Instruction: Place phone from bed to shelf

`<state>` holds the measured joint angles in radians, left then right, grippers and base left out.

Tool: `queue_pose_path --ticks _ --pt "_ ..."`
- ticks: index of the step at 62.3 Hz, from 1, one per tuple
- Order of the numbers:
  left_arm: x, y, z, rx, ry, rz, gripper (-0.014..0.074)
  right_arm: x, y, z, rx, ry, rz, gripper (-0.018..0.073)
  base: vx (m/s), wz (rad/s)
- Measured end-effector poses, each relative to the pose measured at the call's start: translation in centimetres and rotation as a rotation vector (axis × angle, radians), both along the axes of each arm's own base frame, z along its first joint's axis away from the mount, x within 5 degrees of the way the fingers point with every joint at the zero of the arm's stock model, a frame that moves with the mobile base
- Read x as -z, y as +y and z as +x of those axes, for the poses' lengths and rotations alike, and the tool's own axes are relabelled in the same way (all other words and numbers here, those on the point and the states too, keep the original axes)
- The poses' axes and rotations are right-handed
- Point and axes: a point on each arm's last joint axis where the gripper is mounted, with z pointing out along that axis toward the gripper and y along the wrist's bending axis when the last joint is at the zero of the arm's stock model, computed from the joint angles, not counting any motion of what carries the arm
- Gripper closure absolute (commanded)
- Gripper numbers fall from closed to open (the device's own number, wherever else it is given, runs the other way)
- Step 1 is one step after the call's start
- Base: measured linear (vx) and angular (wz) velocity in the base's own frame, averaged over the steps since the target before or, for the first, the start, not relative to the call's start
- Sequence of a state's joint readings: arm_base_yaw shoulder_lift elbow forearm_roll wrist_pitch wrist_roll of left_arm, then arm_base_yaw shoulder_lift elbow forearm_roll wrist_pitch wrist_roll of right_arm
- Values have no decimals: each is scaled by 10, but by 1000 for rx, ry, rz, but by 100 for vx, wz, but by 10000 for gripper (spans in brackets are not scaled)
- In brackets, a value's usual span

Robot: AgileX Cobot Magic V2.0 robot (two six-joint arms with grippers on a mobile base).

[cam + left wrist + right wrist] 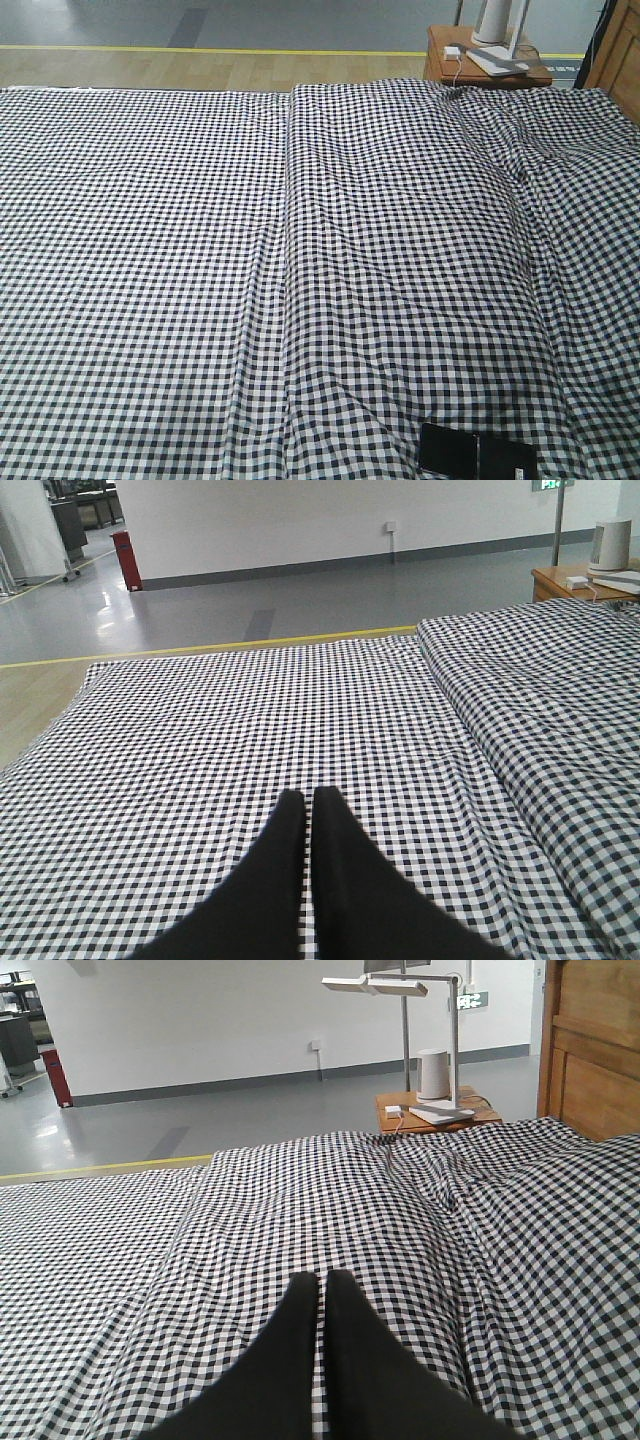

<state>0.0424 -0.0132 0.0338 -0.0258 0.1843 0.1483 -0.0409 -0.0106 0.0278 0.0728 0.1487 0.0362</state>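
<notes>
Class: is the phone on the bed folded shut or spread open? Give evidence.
Spread open: the phone lies flat on the bed as one wide black slab, a crease down its middle.

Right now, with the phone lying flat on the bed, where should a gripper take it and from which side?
Probably from above, pinching the phone across its shorter span, near the middle. It lies flat on the bed cloth, so only its thin edges offer purchase. It sits right of the seam, so the right gripper, now shut, seems nearer.
</notes>
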Motion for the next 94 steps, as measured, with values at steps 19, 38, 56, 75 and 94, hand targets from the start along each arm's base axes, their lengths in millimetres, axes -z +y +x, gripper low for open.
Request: queue_pose_path --ticks 19,38,56,75,94 --pt "0 0 0 0 0 0 595 0 0 0 0 0 0 564 0 0" --pt "0 0 0 0 0 0 595 0 0 0 0 0 0 564 0 0" --pt "0 0 0 0 0 0 595 0 0 0 0 0 0 564 0 0" --pt "0 0 0 0 0 0 595 -1 0 0 1 -14 0 564 0 0" --pt "0 0 0 0 0 0 595 -22 -2 -1 18 -243 -6 564 0 0"
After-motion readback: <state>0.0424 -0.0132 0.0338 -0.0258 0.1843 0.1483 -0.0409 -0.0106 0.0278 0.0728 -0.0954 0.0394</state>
